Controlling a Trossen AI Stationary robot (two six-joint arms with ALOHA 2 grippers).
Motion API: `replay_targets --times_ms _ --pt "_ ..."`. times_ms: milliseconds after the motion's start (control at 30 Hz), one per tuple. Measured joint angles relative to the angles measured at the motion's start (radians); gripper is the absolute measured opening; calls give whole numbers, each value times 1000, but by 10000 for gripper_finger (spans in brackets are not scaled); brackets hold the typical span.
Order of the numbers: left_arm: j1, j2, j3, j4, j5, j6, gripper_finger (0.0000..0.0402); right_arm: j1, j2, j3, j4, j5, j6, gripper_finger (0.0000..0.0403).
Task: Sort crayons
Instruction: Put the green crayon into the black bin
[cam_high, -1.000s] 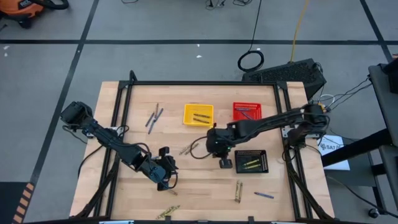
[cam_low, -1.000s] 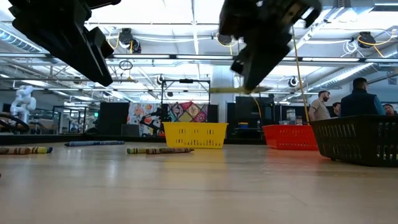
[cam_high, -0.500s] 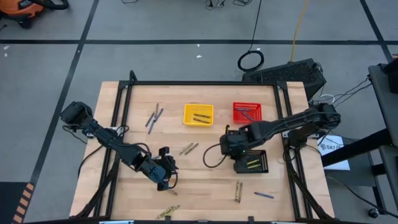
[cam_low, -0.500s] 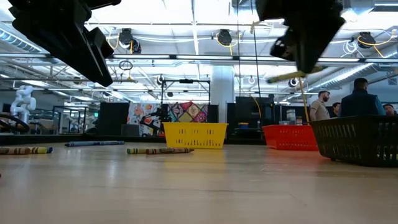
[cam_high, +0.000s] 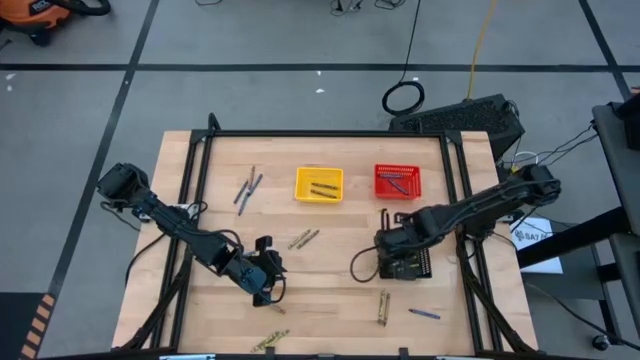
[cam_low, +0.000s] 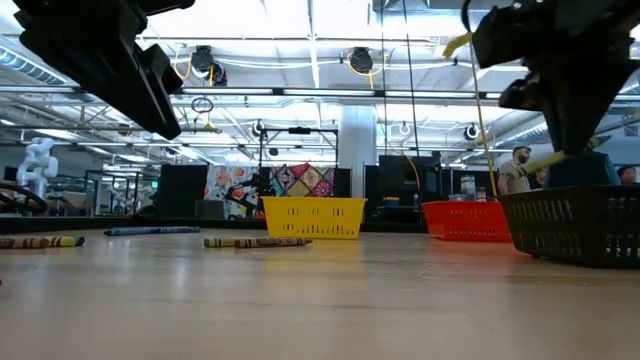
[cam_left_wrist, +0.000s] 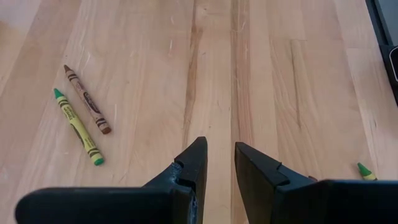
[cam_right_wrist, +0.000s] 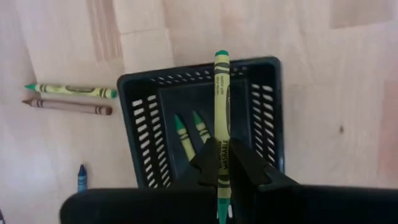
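Observation:
My right gripper (cam_right_wrist: 222, 167) hangs over the black mesh basket (cam_right_wrist: 270, 118), shut on a yellow-green crayon (cam_right_wrist: 221, 93). Two more yellow-green crayons (cam_right_wrist: 189, 132) lie on that basket's floor. In the high view the right gripper (cam_high: 392, 252) is at the basket's (cam_high: 418, 265) left rim. My left gripper (cam_left_wrist: 219, 163) waits open over bare wood near the table's front left (cam_high: 265, 285), a yellow-green crayon (cam_left_wrist: 77, 126) and a brown crayon (cam_left_wrist: 87, 99) lying flat beyond it. The yellow basket (cam_high: 319, 184) and the red basket (cam_high: 397, 181) each hold crayons. My right gripper pinches the yellow-green crayon near one end (cam_right_wrist: 222, 152) between its two fingers, coming from above and pointing down. The fingers lie across the crayon. Most of its length sticks out to one side, about level (cam_low: 545, 160), lifted clear above the black basket.
Loose crayons lie flat on the table: a bluish pair (cam_high: 247, 188) far left, a pair (cam_high: 303, 239) mid-table, a pair (cam_high: 383, 307) and a blue one (cam_high: 424, 314) near the front right, some (cam_high: 268, 342) at the front edge. People stand beyond the table (cam_low: 520, 168).
My right gripper has carried the yellow-green crayon from mid-table toward the table's right edge, ending over the black basket. It has rolled and tipped more steeply downward on the way. The crayon stays clear of the table.

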Motion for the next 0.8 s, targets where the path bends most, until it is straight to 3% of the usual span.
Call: replay_targets --times_ms 333,533,800 --pt "0 0 0 0 0 0 85 60 -214 -216 110 56 218 0" --pt "0 0 0 0 0 0 85 90 -221 -304 197 56 247 0" --pt "0 0 0 -2 -30 1 85 91 -220 -318 218 62 273 16"
